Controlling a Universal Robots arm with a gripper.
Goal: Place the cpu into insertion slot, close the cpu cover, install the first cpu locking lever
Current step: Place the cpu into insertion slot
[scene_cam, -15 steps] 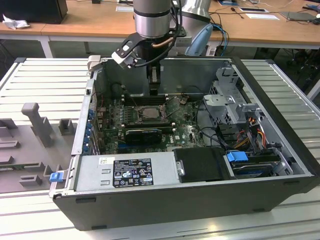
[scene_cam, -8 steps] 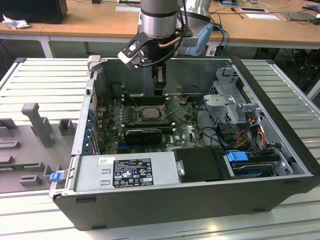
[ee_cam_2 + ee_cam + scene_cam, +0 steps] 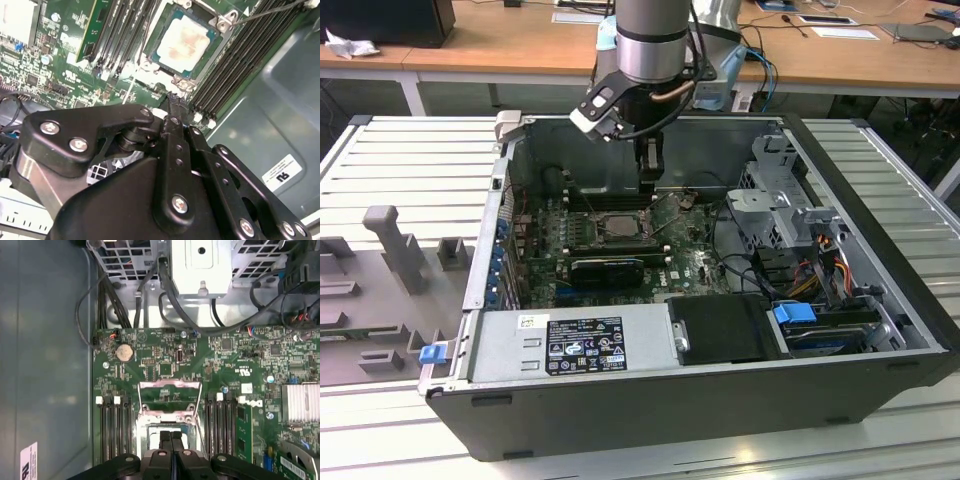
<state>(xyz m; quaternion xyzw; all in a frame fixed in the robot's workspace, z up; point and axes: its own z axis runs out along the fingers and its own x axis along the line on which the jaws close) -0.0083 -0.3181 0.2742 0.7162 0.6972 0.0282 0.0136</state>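
Reaching down into the open computer case (image 3: 720, 400), the arm holds its gripper (image 3: 652, 180) just above the green board, over the side of the chip socket that faces the desk's far edge. The case takes up the middle of the slatted metal desk (image 3: 400, 160). A grey moulded tray (image 3: 390, 260) lies beside it on the exterior view's left.

In both wrist views the jaws are pressed together with no gap, and nothing shows between them. In the second wrist view the gripper (image 3: 173, 97) ends just short of the socket. The cpu (image 3: 184, 39) already lies flat there, its pale silver top marked with faint brownish smears and its green rim exposed all round. A thin wire locking lever (image 3: 260, 14) runs out from one corner of the socket and lies over the black memory slots (image 3: 240, 65) without being latched down.

In the first wrist view the gripper (image 3: 171, 434) hangs over the socket. The cpu cover (image 3: 169, 385) is not closed: the silvery frame stands tilted up on its hinge on the far side of the socket from the jaws, and the board shows through its open window. A round coin battery (image 3: 124, 352) sits on the board beyond it.
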